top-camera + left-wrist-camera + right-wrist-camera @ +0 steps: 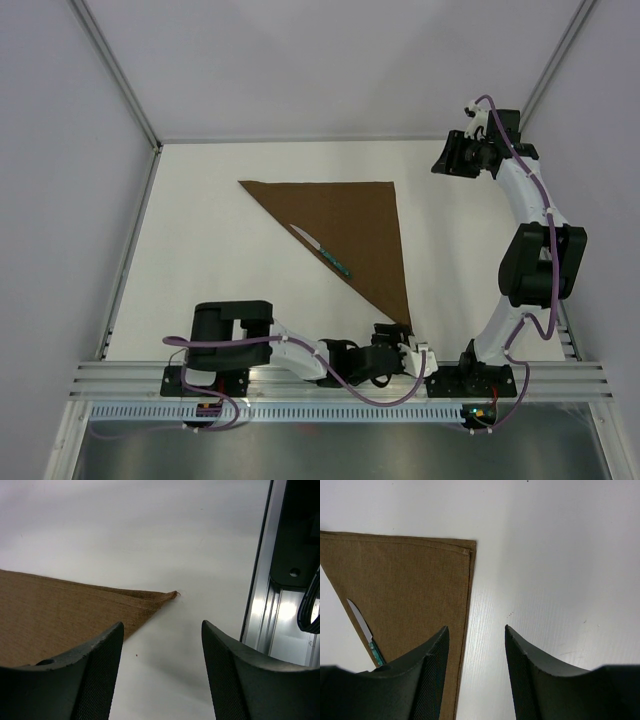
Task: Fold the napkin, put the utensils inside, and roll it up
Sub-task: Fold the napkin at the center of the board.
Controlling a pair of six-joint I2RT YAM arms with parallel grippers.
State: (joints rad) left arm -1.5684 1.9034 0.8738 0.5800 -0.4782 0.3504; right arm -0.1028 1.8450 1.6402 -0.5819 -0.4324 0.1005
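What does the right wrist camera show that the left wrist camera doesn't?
Only the right wrist view shows the knife, lying along the napkin's diagonal edge, and its square corner. Only the left wrist view shows the napkin's pointed tip and the metal rail. Both show the brown napkin, white table, and an open, empty gripper: left gripper, right gripper.
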